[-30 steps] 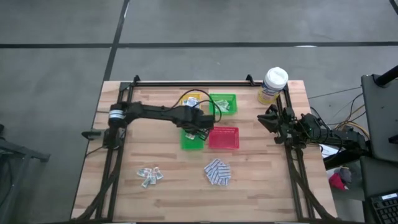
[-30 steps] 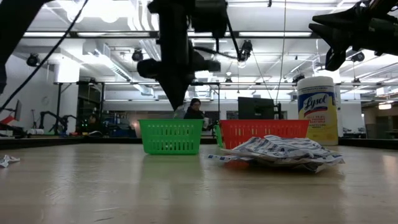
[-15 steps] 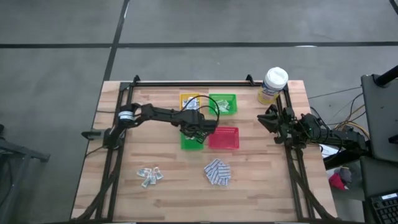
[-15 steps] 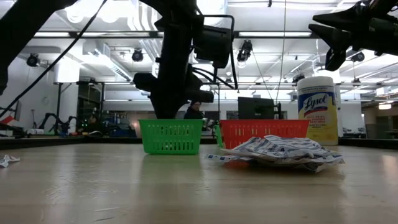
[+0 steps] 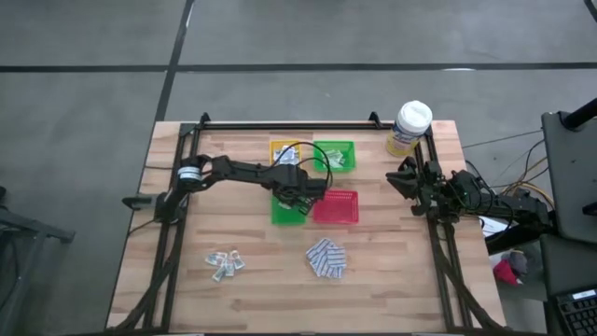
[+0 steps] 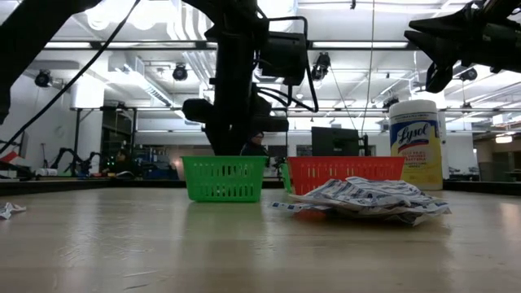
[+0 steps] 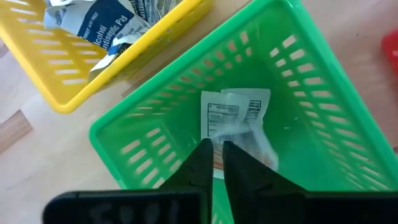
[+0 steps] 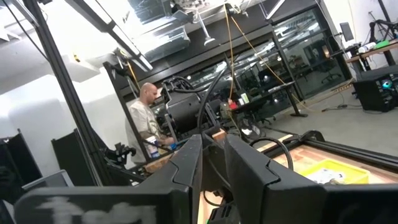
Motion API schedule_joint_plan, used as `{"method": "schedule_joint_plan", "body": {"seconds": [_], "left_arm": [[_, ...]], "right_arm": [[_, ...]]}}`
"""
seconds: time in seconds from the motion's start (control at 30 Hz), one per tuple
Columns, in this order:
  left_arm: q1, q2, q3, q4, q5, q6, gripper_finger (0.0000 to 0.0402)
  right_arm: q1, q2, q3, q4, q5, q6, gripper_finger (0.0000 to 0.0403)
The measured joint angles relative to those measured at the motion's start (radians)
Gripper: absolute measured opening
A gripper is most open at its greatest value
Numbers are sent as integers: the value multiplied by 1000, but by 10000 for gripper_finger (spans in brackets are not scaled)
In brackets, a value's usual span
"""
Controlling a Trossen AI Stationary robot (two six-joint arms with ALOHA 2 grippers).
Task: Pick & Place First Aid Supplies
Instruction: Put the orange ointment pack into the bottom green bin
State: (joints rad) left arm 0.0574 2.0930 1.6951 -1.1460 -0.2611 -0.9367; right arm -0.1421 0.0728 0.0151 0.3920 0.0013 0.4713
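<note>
Left gripper [image 7: 214, 163], fingers nearly together with only a slit between, hangs inside the green slotted plastic tray [image 7: 155, 143] over a white printed sachet [image 7: 233, 121], apparently released; sticking to a fingertip could drag it out.

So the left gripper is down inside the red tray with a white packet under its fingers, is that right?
Not quite: the tray is green, not red. The left wrist view shows the left gripper low inside the green tray, with a white packet lying on the tray floor just ahead of its fingertips. The high view shows the red tray beside it, with no gripper in it.
</note>
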Motion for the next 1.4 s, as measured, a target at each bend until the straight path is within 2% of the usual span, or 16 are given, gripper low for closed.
{"method": "schedule_joint_plan", "body": {"seconds": [0.27,0.43,0.6,0.77,1.1,1.2,1.4], "left_arm": [[1,-2,0,-5,0,36,73],[5,-46,33,-130,65,71,84],[-19,-120,56,-272,90,15,85],[-80,-207,45,-343,95,-50,85],[-202,-277,-61,-345,82,-51,85],[-232,-277,-112,-338,114,-74,85],[-284,-278,-220,-275,242,-140,85]], "right_arm": [[0,0,0,0,0,0,78],[0,0,0,0,0,0,84],[0,0,0,0,1,0,82],[0,0,0,0,1,0,73],[0,0,0,0,1,0,74],[0,0,0,0,0,0,78],[0,0,0,0,0,0,84]]}}
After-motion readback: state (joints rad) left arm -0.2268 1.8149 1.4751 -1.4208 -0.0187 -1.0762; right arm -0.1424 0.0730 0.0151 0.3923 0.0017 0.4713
